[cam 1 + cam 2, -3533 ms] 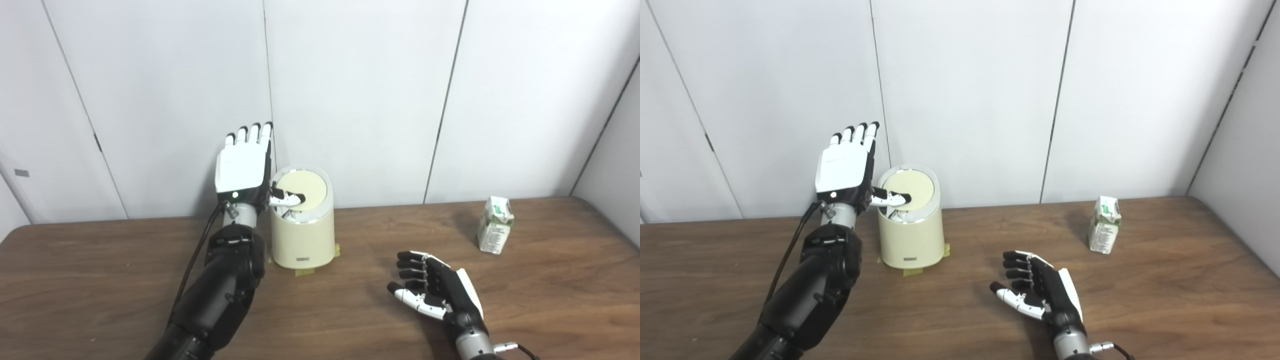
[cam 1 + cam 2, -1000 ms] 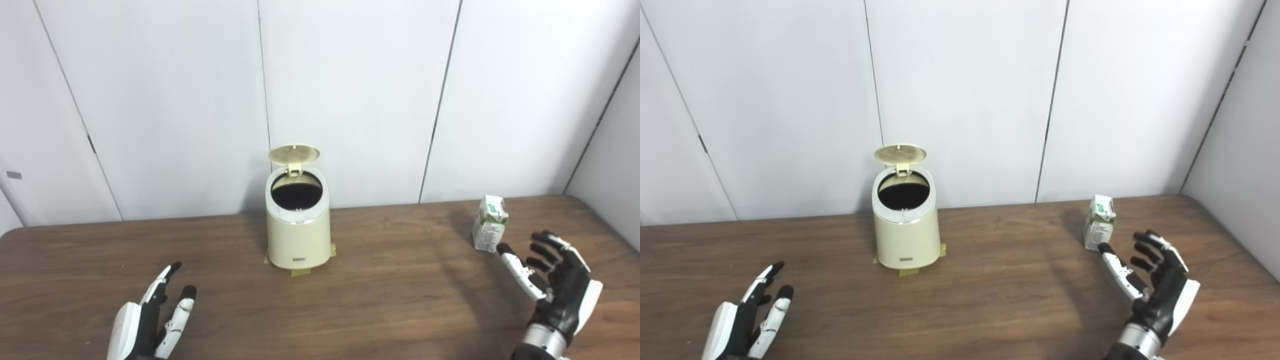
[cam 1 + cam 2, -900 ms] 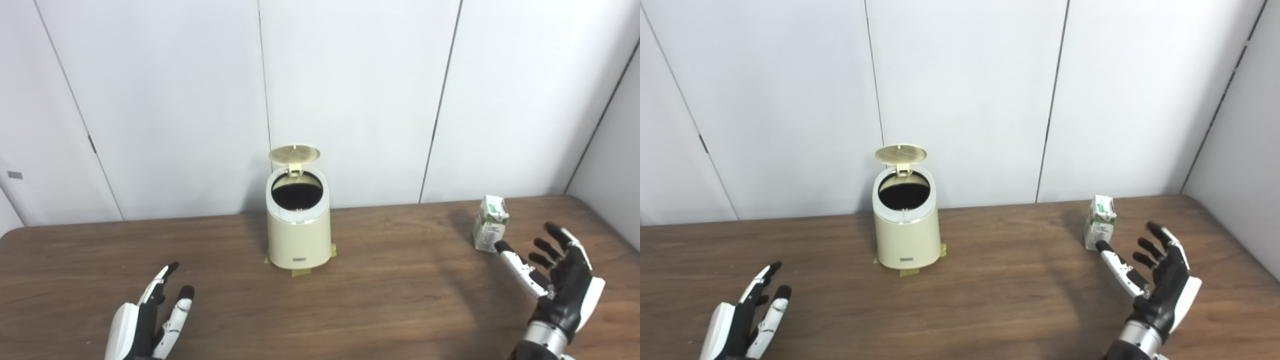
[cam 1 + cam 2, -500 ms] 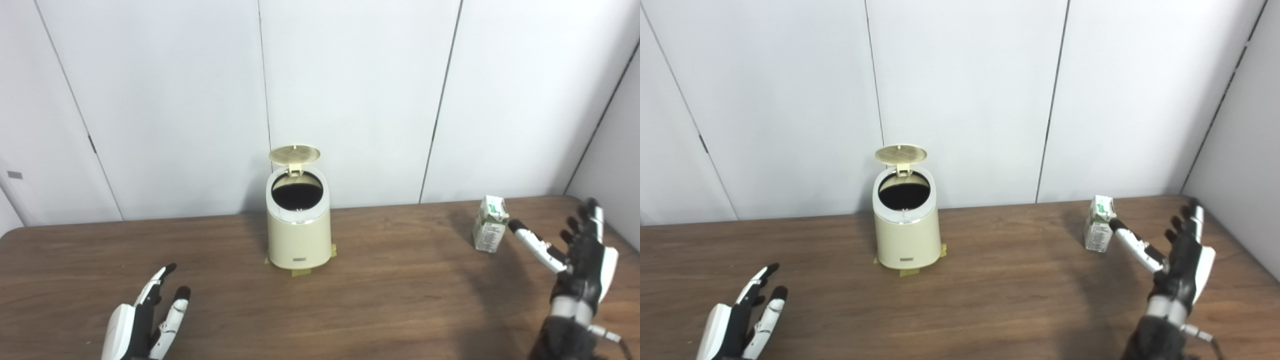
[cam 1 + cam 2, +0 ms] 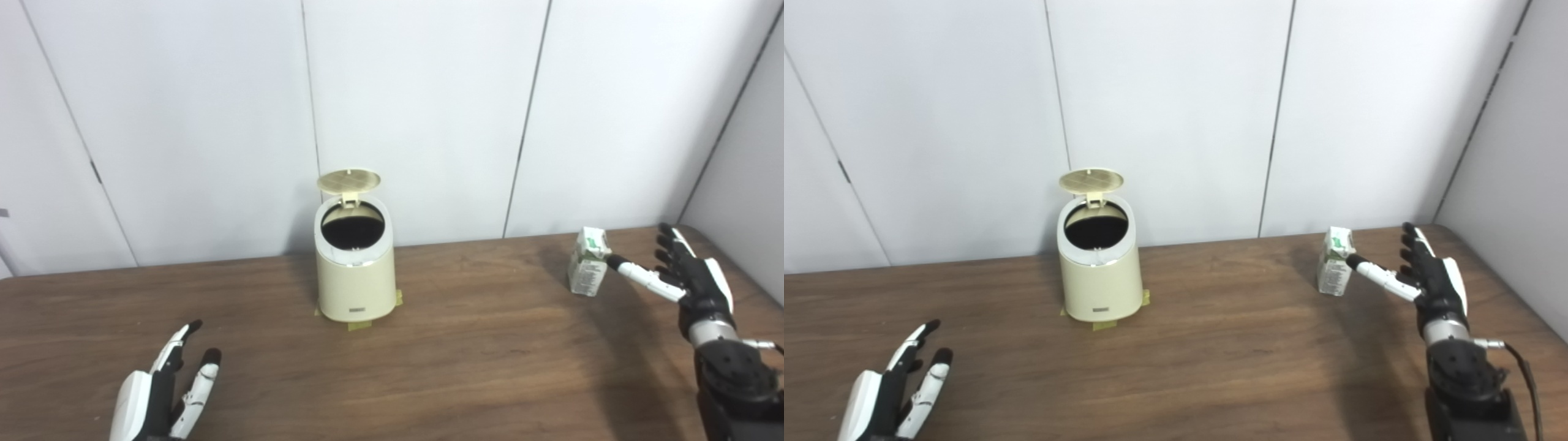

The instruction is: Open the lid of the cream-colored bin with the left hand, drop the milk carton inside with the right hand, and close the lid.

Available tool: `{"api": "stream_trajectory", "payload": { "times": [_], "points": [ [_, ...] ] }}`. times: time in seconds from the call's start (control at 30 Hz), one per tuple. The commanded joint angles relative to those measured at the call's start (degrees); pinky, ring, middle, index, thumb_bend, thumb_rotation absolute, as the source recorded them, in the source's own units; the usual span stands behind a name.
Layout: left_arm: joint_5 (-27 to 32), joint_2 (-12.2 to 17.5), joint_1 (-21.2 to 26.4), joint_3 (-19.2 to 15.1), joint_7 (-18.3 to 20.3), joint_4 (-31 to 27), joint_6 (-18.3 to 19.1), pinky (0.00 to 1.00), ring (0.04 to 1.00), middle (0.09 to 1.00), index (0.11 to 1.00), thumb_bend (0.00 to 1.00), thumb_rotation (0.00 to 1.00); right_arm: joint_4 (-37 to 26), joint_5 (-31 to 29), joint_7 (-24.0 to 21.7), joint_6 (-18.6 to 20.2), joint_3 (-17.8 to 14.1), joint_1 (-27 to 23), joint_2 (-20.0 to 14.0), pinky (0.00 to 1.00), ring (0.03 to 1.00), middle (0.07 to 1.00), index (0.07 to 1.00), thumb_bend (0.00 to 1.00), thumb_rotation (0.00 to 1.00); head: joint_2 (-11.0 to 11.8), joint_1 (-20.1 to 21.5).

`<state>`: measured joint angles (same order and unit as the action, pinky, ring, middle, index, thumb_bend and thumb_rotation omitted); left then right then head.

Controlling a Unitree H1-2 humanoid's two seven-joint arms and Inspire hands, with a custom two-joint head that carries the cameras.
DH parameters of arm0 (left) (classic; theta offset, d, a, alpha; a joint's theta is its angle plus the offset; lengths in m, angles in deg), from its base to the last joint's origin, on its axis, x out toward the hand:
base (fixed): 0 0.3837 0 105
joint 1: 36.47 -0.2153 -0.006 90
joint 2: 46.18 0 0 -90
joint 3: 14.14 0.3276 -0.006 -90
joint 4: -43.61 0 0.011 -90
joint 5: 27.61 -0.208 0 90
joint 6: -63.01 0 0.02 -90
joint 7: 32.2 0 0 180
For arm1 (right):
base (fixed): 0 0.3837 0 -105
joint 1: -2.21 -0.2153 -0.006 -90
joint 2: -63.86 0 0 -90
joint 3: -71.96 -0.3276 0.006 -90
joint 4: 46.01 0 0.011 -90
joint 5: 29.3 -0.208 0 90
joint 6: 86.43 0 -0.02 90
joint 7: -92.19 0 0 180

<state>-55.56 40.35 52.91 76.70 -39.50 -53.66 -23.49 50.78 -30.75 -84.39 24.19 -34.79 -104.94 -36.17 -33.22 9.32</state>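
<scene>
Right hand (image 5: 689,275) fingers spread, thumb tip at upright milk carton (image 5: 588,261) on table's right, well apart from lid-up bin (image 5: 355,269); a thumb nudge could topple the carton; left hand (image 5: 160,395) spread, idle.

One cream-colored bin (image 5: 355,278) stands on the table (image 5: 478,367), with one lid (image 5: 348,180) raised at its back. One milk carton (image 5: 587,261) stands well to the right of the bin. Three pieces of tape (image 5: 358,325) show at the bin's foot. Two robot hands are in view: one left hand (image 5: 160,398) nearer than the bin, one right hand (image 5: 686,278) to the right of the carton.
</scene>
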Motion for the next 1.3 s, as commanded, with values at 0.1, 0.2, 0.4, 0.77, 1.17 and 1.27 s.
{"api": "stream_trajectory", "payload": {
  "times": [0.1, 0.2, 0.4, 0.77, 1.17, 1.27],
  "points": [
    [-0.45, 0.94, 1.32, -0.74, -0.43, -1.86, -1.24, 0.83, 0.913, 0.928, 0.901, 0.45, 0.91, 2.68, -2.73, -5.46, -1.79, -0.03, -3.69, -4.81, 0.92, 0.93, 0.93, 0.922, 0.97, 0.34, -0.11, 0.53],
    [0.03, 1.04, 1.32, -0.88, 0.31, -1.7, -0.79, 0.82, 0.912, 0.926, 0.904, 0.47, 0.88, 5.92, -4.97, -7.86, -3.94, -0.46, -4.4, -5.02, 0.96, 0.954, 0.947, 0.947, 0.97, 0.3, -0.21, 0.5],
    [0.45, 1.45, 1.22, -1.25, 1.17, -1.31, -0.78, 0.82, 0.913, 0.927, 0.906, 0.49, 0.83, 12.2, -9.93, -12.43, -7.48, -1.49, -6.13, -4.86, 0.99, 0.966, 0.932, 0.977, 0.88, 0.21, -0.25, 0.63],
    [1.11, 1.84, 0.74, -1.53, 1.55, -2.21, -1.54, 0.82, 0.909, 0.924, 0.907, 0.49, 0.78, 25.04, -12.78, -21.15, -15.9, -0.49, -10.76, -7.34, 0.95, 0.905, 0.896, 0.902, 0.91, 0.01, -0.73, 0.18],
    [2.37, 1.48, 0.33, -2.25, 2.3, -3.42, -1.4, 0.82, 0.908, 0.934, 0.917, 0.51, 0.76, 32.58, -11.57, -21.26, -23.76, 0.68, -13.98, -6.29, 0.81, 0.818, 0.845, 0.878, 0.88, 0.0, -0.31, 0.3],
    [2.42, 1.51, 0.18, -2.28, 2.27, -3.83, -1.35, 0.82, 0.908, 0.934, 0.919, 0.52, 0.76, 34.48, -11.34, -21.3, -24.41, 1.28, -15.14, -6.46, 0.78, 0.81, 0.838, 0.874, 0.91, 0.0, -0.29, 0.2]
  ]
}}
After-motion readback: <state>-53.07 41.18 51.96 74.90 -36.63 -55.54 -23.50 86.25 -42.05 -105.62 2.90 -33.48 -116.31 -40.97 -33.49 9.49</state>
